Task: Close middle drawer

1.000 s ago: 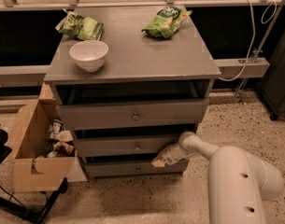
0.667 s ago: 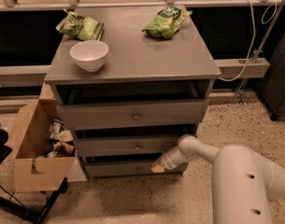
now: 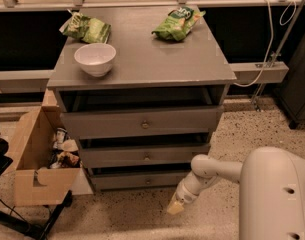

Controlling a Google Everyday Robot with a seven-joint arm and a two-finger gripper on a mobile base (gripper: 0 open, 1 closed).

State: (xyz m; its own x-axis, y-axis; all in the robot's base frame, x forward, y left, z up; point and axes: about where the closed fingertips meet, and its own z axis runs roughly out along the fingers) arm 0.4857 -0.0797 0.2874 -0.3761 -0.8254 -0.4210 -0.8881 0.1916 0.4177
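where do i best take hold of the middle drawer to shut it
Grip the knob centred on the middle drawer: its flat front offers nothing else. Come straight from the front, the way it slides. The end effector hangs low, right of the knob, before the bottom drawer.

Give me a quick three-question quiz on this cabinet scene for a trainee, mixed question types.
1. True or false: the tool touches the middle drawer front.
2. Which drawer sticks out furthest? A) top drawer B) middle drawer C) bottom drawer
3. Fill in: with the white bowl on the cabinet top lie ___ green snack bags.
Key: 1 false, the tool hangs low by the cabinet's bottom right corner, above the floor; 2 A; 3 two.
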